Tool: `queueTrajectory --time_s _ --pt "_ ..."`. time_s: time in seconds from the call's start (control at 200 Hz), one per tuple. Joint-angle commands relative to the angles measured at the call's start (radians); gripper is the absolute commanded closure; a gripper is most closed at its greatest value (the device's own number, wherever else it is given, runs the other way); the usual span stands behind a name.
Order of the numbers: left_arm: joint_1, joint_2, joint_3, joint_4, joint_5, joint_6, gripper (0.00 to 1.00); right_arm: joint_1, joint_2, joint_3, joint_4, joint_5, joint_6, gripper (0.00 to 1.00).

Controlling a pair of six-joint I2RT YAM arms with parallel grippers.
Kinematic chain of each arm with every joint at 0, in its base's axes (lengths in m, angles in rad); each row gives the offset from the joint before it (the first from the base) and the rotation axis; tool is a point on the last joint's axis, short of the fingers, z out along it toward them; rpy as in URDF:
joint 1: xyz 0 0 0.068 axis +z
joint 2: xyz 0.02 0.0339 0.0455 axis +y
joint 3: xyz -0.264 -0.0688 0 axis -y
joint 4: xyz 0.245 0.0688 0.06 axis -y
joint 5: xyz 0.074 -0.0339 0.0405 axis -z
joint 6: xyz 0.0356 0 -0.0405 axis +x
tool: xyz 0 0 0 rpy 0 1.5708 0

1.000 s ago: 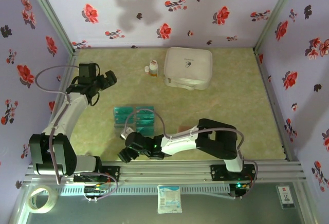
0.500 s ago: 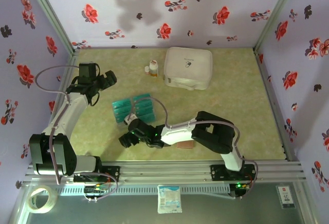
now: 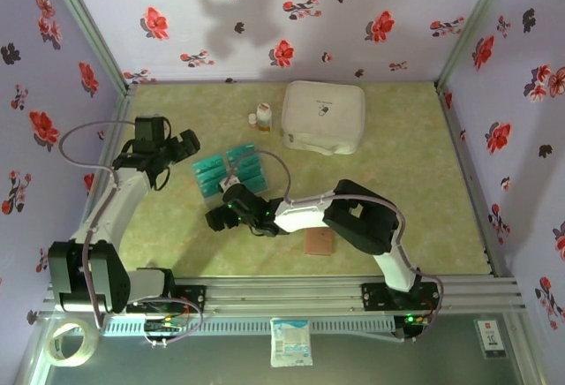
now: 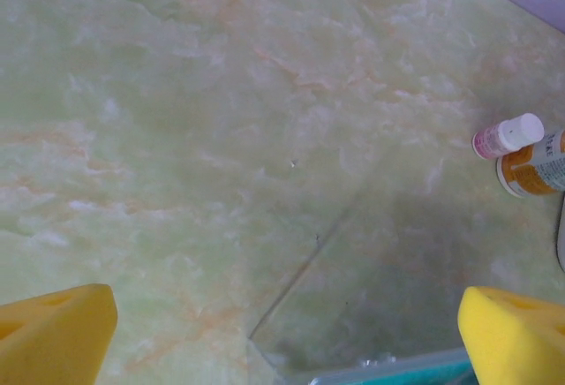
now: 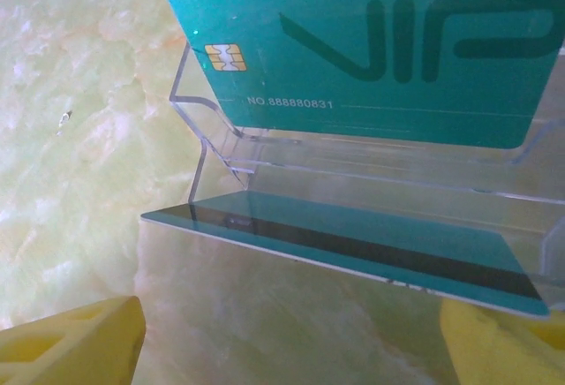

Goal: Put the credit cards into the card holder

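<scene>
Sitting in a clear plastic tray (image 5: 207, 151) near the middle of the bench (image 3: 415, 191) are the teal credit cards (image 3: 231, 173); the brown card holder (image 3: 319, 242) lies flat on the bench at about 4 o'clock from the tray, well apart from it; a white zipped case (image 3: 323, 117) rests at 1 o'clock and two small bottles (image 3: 261, 117) stand at 12 o'clock.

The right wrist view is close enough to read things the top view cannot show; one card leans in the tray with AION and VIP on it; another lies lower with a dark stripe up, poking out toward the camera. The left wrist view shows the bottles as a pink one with a white cap and an orange one.

The right pincer (image 3: 221, 217) is just beside the tray at 6 o'clock; its yellow fingertips (image 5: 71, 345) are spread wide and hold the tray's near end between them. The left pincer (image 3: 184, 142) is at 10 o'clock from the tray, also spread wide over bare bench, holding nothing.
</scene>
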State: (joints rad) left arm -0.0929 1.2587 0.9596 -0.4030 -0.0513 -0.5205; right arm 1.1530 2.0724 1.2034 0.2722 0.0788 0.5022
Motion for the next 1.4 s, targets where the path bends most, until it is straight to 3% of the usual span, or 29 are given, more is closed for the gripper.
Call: queueTrajectory --time_s 0.0,0.295,0.61,0.895,1.07,1.395 --pt "0.01 -0.075 -0.037 -0.06 -0.013 -0.02 0.0 -0.015 -0.059 -0.009 -0.036 -0.041 0.027 0.13" --pt "0.0 -0.205 -0.177 -0.037 0.043 -0.094 0.0 -0.033 -0.229 -0.123 -0.064 -0.069 0.085 0.12" --pt "-0.104 -0.194 -0.26 0.067 0.054 -0.118 0.0 -0.162 -0.373 -0.232 -0.149 0.0 0.152 0.1" --pt "-0.15 -0.118 -0.274 0.185 0.057 -0.114 0.0 -0.263 -0.49 -0.278 -0.298 0.093 0.219 0.05" --pt "-0.166 -0.051 -0.253 0.226 0.06 -0.1 0.0 -0.279 -0.554 -0.262 -0.494 0.204 0.209 0.01" --pt "-0.201 0.073 -0.198 0.309 0.077 -0.084 0.0 -0.342 -0.811 -0.47 -0.537 0.187 0.232 0.01"
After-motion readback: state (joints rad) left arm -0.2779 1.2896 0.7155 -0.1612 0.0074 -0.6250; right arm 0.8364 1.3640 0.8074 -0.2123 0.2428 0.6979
